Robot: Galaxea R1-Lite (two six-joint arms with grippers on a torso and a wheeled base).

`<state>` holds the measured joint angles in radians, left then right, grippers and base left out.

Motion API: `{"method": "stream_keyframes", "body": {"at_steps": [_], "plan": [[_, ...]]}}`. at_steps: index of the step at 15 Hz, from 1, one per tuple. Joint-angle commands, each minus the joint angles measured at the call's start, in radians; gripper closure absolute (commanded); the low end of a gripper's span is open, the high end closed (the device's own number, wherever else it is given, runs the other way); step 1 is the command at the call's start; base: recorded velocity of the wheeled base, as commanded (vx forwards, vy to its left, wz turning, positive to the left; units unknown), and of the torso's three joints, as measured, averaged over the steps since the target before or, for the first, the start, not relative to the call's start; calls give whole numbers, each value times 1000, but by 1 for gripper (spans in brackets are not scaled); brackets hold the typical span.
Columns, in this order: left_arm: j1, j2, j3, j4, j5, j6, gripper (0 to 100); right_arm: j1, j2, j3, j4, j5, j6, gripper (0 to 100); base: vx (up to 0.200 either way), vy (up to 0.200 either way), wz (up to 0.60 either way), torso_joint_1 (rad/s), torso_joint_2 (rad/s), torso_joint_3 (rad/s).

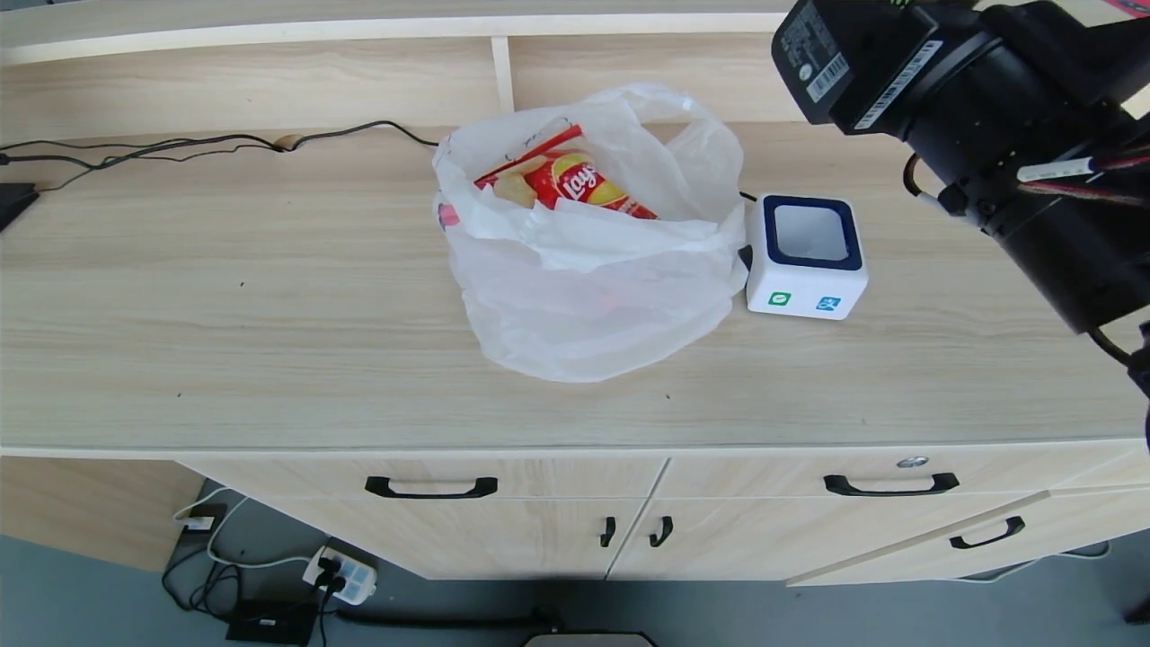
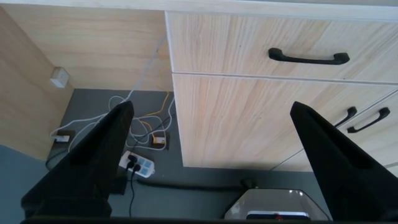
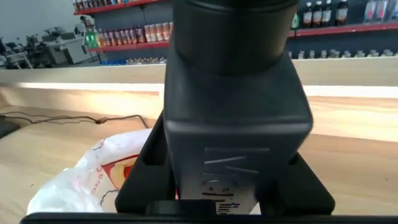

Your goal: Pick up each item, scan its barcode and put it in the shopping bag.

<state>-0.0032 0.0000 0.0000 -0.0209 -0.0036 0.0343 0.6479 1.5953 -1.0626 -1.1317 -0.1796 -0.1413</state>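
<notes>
Wooden tabletop point(image 1: 225, 314) holds a soft, light shopping bag point(image 1: 584, 305) of crushable chips point(image 1: 575, 180); probably best gripped by its handles point(image 1: 719, 148). Left pincer point(image 2: 211, 104) released; right pincer point(image 3: 233, 155): holding a black object.

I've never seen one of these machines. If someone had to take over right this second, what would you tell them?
Left tool: open and empty, hanging low in front of the cabinet drawers.
Right arm: raised over the counter's right end, beyond the scanner. It holds a black object.
Shopping bag: on the counter, mouth open, just left of the scanner.
Done: a chips packet sits inside the bag.
Left: confirm whether more items are to come, then scan and bag each.
</notes>
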Motion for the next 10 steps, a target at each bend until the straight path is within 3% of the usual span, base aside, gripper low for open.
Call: {"method": "stream_keyframes", "body": {"at_steps": [1,4,9,10], "plan": [[0,0,0,-1,1,-1,0,-4,5,-83,119,2,81,100,0,0,0,0,0,0],[0,2,0,-2,1,-1,0,-10,40,-221,325,6,186,100,0,0,0,0,0,0],[0,2,0,-4,1,6,0,-14,183,-367,348,19,305,100,0,0,0,0,0,0],[0,2,0,-4,1,23,0,-14,250,-444,345,23,345,100,0,0,0,0,0,0]]}}
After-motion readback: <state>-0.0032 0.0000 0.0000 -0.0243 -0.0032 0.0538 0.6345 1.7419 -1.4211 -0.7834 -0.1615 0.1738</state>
